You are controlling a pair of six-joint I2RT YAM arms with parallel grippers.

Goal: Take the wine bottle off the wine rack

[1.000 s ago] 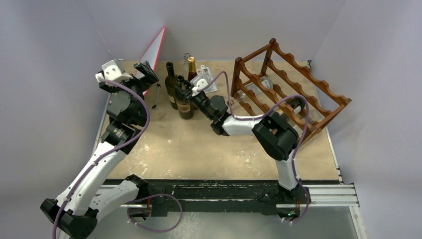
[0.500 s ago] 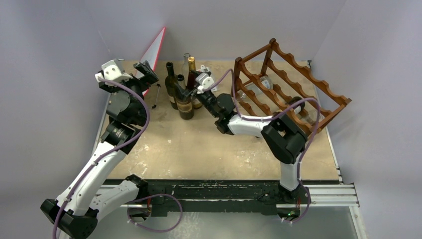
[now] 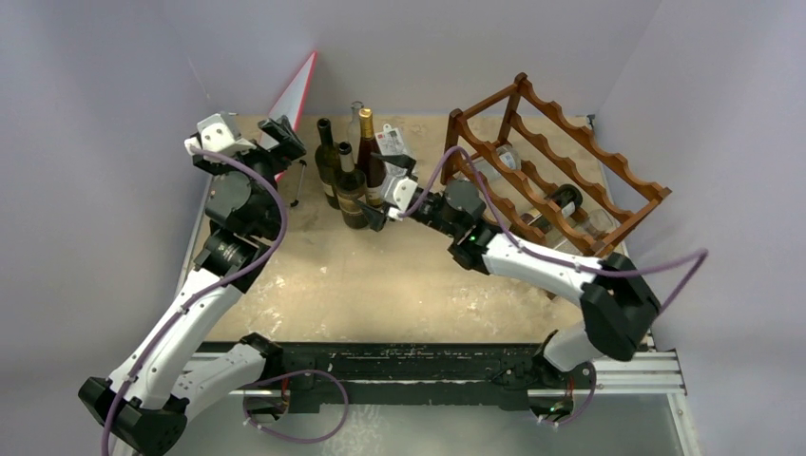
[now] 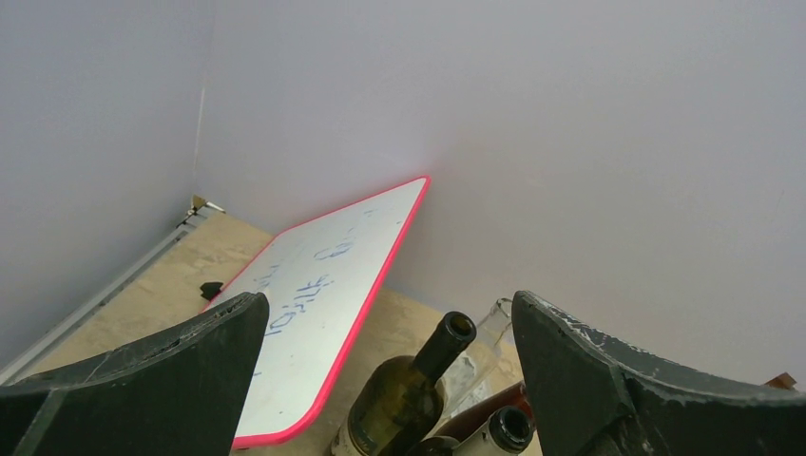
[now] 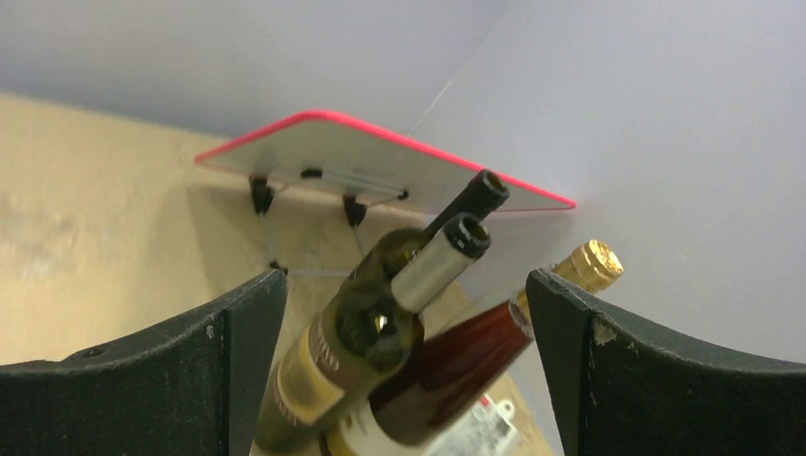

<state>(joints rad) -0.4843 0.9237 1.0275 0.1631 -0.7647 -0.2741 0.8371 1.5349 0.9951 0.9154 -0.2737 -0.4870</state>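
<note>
Right gripper is hanging with jaws wide apart just beside the wine bottle, which is standing upright among other bottles on the table, well apart from the wine rack. I'd be backing straight out, not clipping necks. Left gripper is gaping too.

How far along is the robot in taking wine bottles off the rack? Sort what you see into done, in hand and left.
Done: several bottles stand upright together on the table, beside the rack.
In hand: nothing. The right gripper is open right by those bottles, and the left gripper is open near the whiteboard.
Left: at least one dark bottle lies in the rack.
</note>
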